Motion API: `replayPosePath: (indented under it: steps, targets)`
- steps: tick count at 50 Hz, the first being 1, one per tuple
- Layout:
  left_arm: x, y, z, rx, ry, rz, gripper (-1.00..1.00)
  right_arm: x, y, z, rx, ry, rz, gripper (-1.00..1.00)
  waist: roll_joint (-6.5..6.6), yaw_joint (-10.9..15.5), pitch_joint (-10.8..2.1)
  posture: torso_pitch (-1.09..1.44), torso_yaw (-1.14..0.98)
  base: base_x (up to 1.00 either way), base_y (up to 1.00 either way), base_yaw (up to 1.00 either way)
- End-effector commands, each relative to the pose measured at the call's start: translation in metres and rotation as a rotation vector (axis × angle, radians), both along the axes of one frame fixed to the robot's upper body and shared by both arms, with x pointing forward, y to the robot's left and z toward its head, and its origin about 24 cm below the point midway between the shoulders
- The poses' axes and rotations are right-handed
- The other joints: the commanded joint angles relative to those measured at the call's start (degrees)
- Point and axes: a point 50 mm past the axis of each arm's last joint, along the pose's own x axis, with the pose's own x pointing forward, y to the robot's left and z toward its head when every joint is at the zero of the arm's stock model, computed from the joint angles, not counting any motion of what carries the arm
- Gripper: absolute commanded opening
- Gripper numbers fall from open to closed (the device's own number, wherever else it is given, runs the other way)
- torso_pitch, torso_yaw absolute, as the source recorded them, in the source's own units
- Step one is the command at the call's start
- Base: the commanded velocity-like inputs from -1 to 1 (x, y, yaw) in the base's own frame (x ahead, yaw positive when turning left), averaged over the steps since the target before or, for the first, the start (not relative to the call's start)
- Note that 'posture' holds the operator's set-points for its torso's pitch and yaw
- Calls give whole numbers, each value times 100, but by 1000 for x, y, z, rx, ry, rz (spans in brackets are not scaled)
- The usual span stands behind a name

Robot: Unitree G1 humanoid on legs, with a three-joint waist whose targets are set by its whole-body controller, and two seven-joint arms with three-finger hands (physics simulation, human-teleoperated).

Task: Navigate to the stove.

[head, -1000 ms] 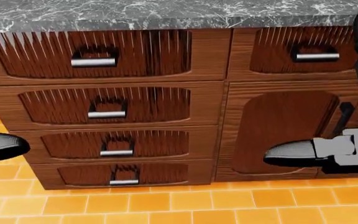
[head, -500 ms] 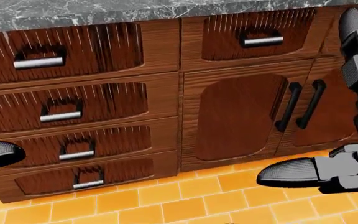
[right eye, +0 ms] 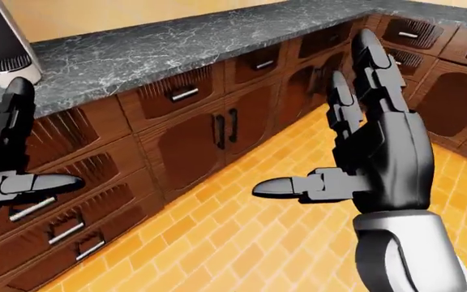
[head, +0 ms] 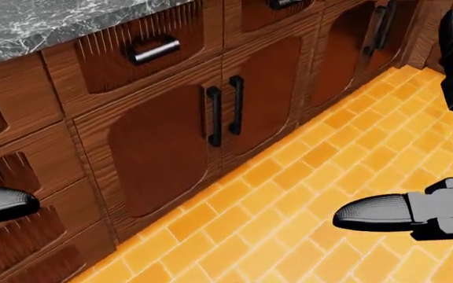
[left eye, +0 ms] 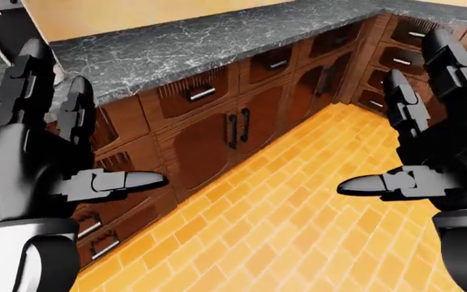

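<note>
Open hands (left eye: 43,164) face wooden cabinets (left eye: 217,131); stove seemingly unseen.

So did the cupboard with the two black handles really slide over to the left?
No. The cupboard is fixed under the countertop; both shifted left together in the head view, so the camera turned.

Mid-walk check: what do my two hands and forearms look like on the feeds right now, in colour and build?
Both match. The left hand and right hand are dark grey to black, each with three blocky, segmented fingers ending in rounded tips with a fine ribbed texture, clearest on the right thumb. The palms are smooth, rounded shells. Below each wrist the forearm turns white, with a black section further down. No cables, markings or sleeves are visible.
</note>
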Motion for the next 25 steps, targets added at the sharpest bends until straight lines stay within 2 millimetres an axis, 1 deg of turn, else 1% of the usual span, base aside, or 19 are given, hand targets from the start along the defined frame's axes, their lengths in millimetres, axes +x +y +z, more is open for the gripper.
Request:
replayPosePath:
  steps: [1, 3, 4, 5, 6, 7, 9, 10, 11, 13, 15, 16, 17, 18, 19, 20, 21, 22, 25]
  targets:
    - [-4, -1, 7, 5, -55, -8, 100, -2, -3, 7, 5, -47, -19, 100, 20, -14, -60, 0, 0, 0, 0, -100]
    - [-4, -1, 8, 4, -57, -7, 100, -3, -3, 7, 5, -44, -18, 100, -177, -23, -86, 0, 0, 0, 0, -100]
    - [-4, -1, 8, 4, -57, -8, 100, -3, -2, 8, 7, -44, -17, 100, -360, -50, -149, 0, 0, 0, 0, -100]
    - [-4, -1, 7, 4, -55, -7, 100, -3, -2, 8, 5, -43, -16, 100, -383, -74, -206, 0, 0, 0, 0, -100]
    - [-4, -1, 6, 4, -54, -7, 100, -3, -2, 6, 6, -41, -18, 100, -329, -120, -67, 0, 0, 0, 0, -100]
    - [-4, 0, 6, 3, -53, -7, 100, -2, -3, 5, 6, -38, -20, 100, -325, -180, -52, 0, 0, 0, 0, -100]
    - [-4, -1, 6, 2, -53, -7, 100, -2, -3, 4, 8, -37, -21, 100, -173, -245, -90, 0, 0, 0, 0, -100]
    - [-4, -1, 6, 2, -53, -7, 100, -2, -3, 4, 8, -37, -20, 100, -90, -250, -64, 0, 0, 0, 0, -100]
    - [-3, -1, 6, 1, -53, -8, 100, -2, -3, 4, 9, -37, -20, 100, -21, -245, -10, 0, 0, 0, 0, -100]
    - [-3, -1, 5, 9, -50, -8, 100, -2, -3, 4, 12, -36, -18, 100, 87, -199, 59, 0, 0, 0, 0, -100]
    - [-3, -1, 5, 8, -50, -8, 100, -2, -3, 3, 13, -36, -19, 100, 240, -156, 88, 0, 0, 0, 0, -100]
    - [-3, -1, 5, 8, -51, -8, 100, -2, -3, 3, 13, -36, -20, 100, 361, -143, 73, 0, 0, 0, 0, -100]
    - [-3, -1, 5, 7, -49, -8, 100, -2, -3, 3, 12, -35, -21, 100, 558, -110, -8, 0, 0, 0, 0, -100]
    - [-3, -1, 5, 7, -49, -8, 100, -2, -4, 3, 14, -35, -21, 100, 781, -72, -223, 0, 0, 0, 0, -100]
    - [-3, -1, 5, 6, -49, -10, 100, -2, -4, 3, 14, -36, -22, 100, 478, 1, 50, 0, 0, 0, 0, -100]
    - [-3, -1, 5, 7, -49, -11, 100, -2, -4, 3, 13, -36, -22, 100, 517, -37, 54, 0, 0, 0, 0, -100]
    - [-3, -1, 5, 7, -49, -12, 100, -1, -3, 3, 13, -35, -23, 100, 490, -42, -29, 0, 0, 0, 0, -100]
    - [-3, -1, 5, 8, -48, -13, 100, -1, -4, 2, 13, -34, -23, 100, 449, -47, -80, 0, 0, 0, 0, -100]
    - [-3, -1, 5, 9, -48, -13, 100, -1, -4, 3, 14, -35, -24, 100, 274, -40, -61, 0, 0, 0, 0, -100]
